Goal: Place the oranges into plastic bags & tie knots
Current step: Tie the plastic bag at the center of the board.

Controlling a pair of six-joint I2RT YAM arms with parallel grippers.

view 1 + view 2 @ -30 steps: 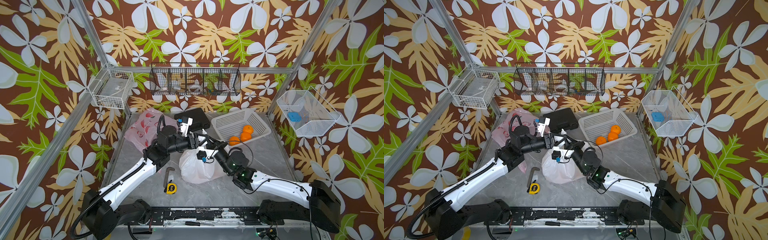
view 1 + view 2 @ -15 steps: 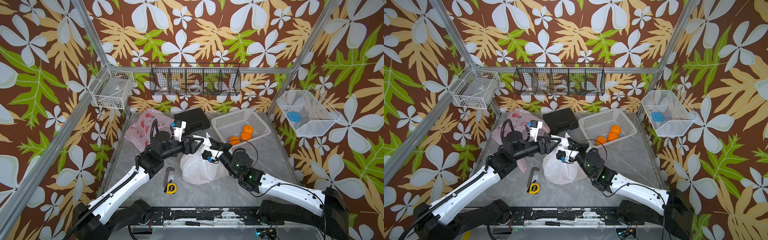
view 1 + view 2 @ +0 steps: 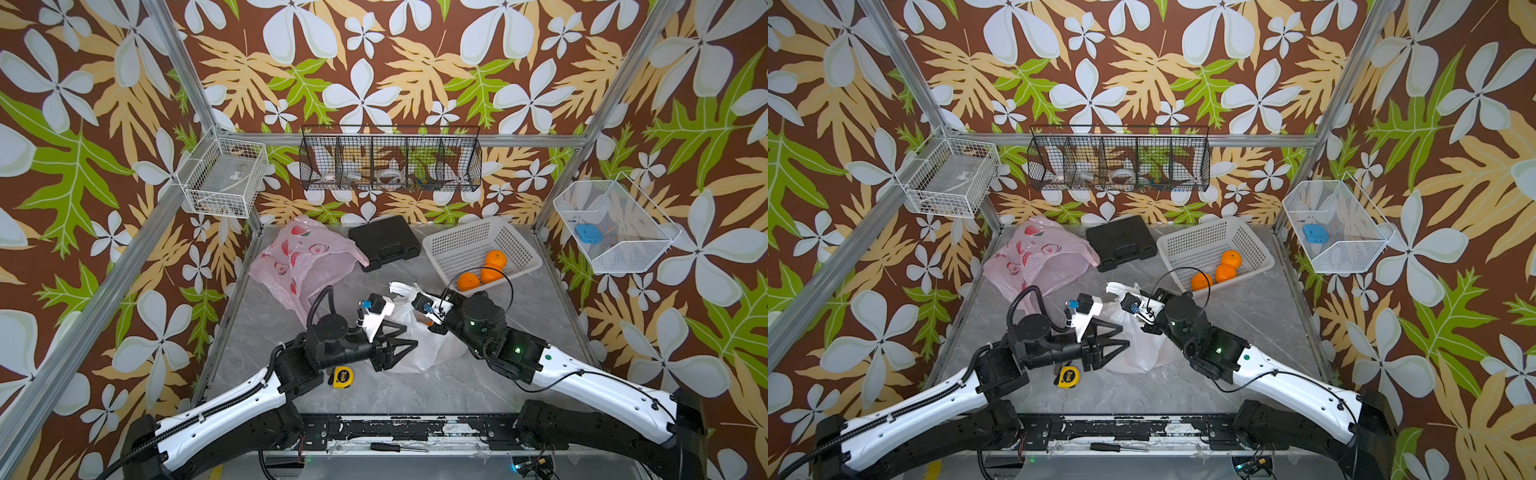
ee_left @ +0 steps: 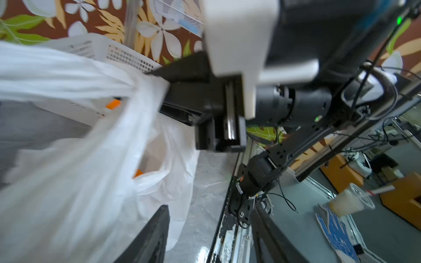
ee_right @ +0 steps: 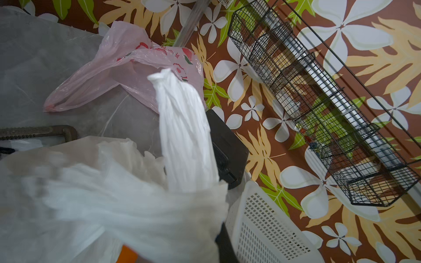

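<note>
Left jaws apart at white bag (image 3: 434, 351), right jaws tight on its handle (image 3: 401, 287)

One bag (image 3: 434, 351) mid-table; second bag (image 3: 299, 257) behind-left; case (image 3: 384, 241) behind; basket (image 3: 463, 249) with oranges (image 3: 489, 275) behind-right

Grey table (image 3: 536, 309) — bearing pink bag (image 3: 299, 257), white bag (image 3: 432, 353), black case (image 3: 384, 242), basket (image 3: 465, 245), tape measure (image 3: 341, 376).

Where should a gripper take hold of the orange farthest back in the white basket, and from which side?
Grip the orange across its round middle, coming straight down from above. The walls of the white basket close off a sideways approach, and another orange crowds it in front, so closing on its two free sides seems best.
</note>
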